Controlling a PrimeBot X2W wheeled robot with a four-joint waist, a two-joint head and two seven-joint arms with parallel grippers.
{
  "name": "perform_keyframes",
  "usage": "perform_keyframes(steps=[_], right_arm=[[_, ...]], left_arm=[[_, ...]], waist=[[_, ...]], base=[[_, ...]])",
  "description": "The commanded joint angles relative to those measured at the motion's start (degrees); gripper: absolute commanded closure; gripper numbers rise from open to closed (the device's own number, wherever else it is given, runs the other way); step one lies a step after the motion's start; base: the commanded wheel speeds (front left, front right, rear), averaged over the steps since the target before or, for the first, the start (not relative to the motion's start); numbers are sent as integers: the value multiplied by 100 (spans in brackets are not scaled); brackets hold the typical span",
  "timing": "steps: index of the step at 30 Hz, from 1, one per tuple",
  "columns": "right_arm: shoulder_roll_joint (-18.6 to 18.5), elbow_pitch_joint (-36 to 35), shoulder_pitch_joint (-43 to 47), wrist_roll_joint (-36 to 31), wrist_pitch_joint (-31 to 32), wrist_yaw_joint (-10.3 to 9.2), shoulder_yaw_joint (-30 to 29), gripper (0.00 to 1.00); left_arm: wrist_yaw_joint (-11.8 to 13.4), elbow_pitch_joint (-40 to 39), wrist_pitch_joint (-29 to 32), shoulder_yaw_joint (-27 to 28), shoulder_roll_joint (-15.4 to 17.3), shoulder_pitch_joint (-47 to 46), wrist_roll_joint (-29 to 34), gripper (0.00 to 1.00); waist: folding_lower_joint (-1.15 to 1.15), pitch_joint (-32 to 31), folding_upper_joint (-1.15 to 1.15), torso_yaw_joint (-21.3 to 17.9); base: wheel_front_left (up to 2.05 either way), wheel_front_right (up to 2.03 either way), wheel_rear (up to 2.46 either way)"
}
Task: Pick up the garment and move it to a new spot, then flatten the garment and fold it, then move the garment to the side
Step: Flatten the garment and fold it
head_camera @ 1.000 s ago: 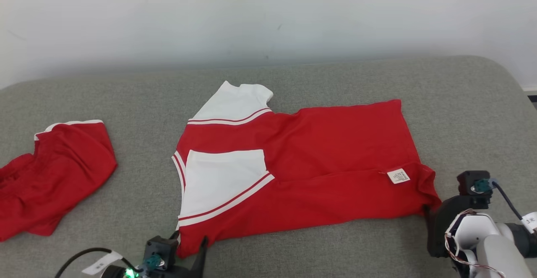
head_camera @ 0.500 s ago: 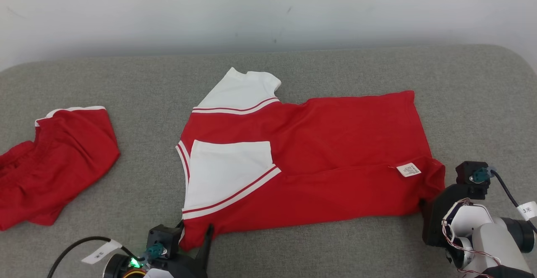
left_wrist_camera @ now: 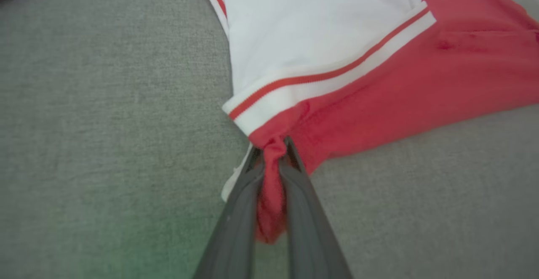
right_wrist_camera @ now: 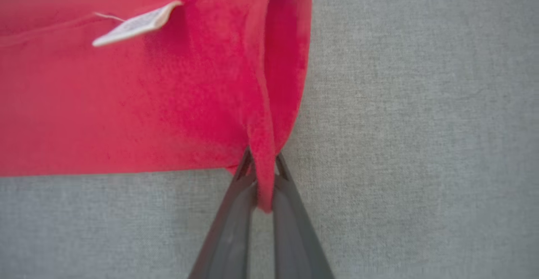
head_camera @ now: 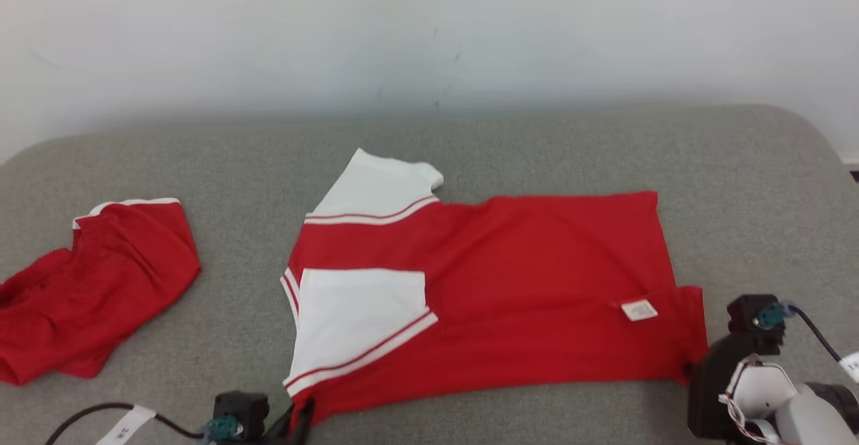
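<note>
- Shirt (head_camera: pixel 537 264): red, with white sleeves and red-striped white bands.
- Tag (head_camera: pixel 639 310): white.
- Cloth (head_camera: pixel 114 284) left of Shirt: red, white edge.
- Cushion (head_camera: pixel 537 143): mottled grey.
- Wall (head_camera: pixel 429 29): white.

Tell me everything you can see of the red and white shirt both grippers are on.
The red and white shirt lies spread nearly flat on the grey padded surface, thin knit by the look, a crease running along its near part. Its white sleeves with red-striped trim are at the left end; a white label shows near the right. The left gripper pinches the near left corner, the right gripper the near right corner, bunching cloth.
</note>
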Motion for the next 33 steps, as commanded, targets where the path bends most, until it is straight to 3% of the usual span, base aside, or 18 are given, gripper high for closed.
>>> perform_keyframes(steps=[1,11,16,19,20,21,22,23,33], right_arm=[[-124,-99,164,121,76,-1,16,100],[-701,-1980,1528,1257,1196,-7,-100,100],[-703,-2462,2073,1178,1565,-7,-163,100],[-624,-2486,2192,970,1484,-7,-171,100],[-567,-2455,2169,887,1365,-7,-227,3],[-567,-2455,2169,887,1365,-7,-227,3],[-482,-2351,2198,801,1278,-7,-267,0],[-414,-2256,2240,744,1255,-7,-244,0],[-404,-2665,1801,863,842,-7,-375,0]], left_arm=[[18,-52,66,28,114,195,-65,100],[302,-1749,1046,59,451,1310,-377,100],[505,-2428,1352,-4,502,1948,-464,100],[576,-2516,1296,-49,542,2113,-360,100],[601,-2504,1210,-73,586,2107,-264,100],[601,-2504,1210,-73,586,2107,-264,100],[614,-2453,1138,-81,591,2107,-245,33],[621,-2380,1086,-82,570,2107,-236,0],[737,-2405,844,271,822,1605,-232,0]], waist=[[0,-217,0,-23],[0,-496,0,28],[0,-497,0,29],[0,-488,0,29],[0,-485,0,25],[0,-485,0,25],[0,-483,0,25],[0,-484,0,27],[0,-526,0,-56]], base=[[0,0,0],[0,0,0],[0,0,0],[0,0,0],[0,0,0],[0,0,0],[0,0,0],[0,0,0],[0,0,0]])
